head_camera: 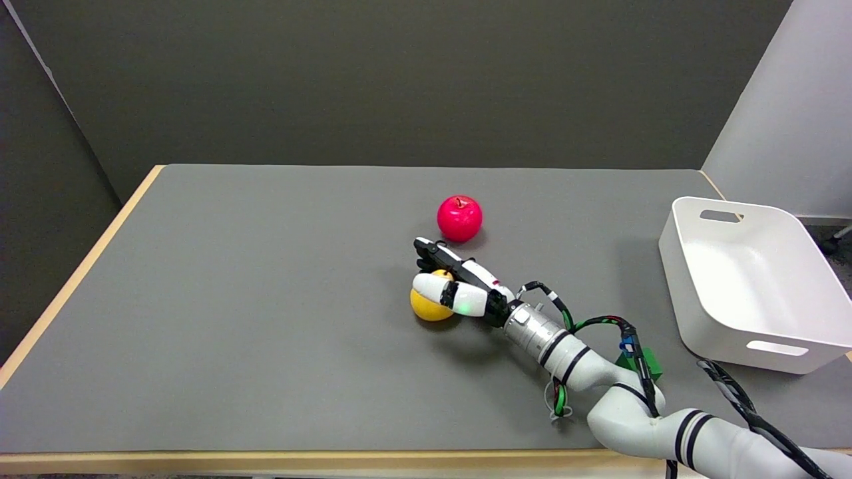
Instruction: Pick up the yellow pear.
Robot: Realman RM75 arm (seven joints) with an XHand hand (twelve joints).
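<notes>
The yellow pear (431,306) sits on the grey table near the middle. My right hand (456,279) reaches in from the lower right and is open around it. The white thumb (434,287) lies across the pear's near upper side. The black fingers (432,253) stretch along its far side, so the pear is between them. Only the pear's lower left part and a sliver of its top show. Its shadow lies right under it on the table.
A red apple (459,218) stands just beyond the fingertips, a little to the right. A white bin (692,299) sits at the table's right edge. A small green block (649,364) lies beside my forearm. The table's (233,299) wooden edges run along the left and front.
</notes>
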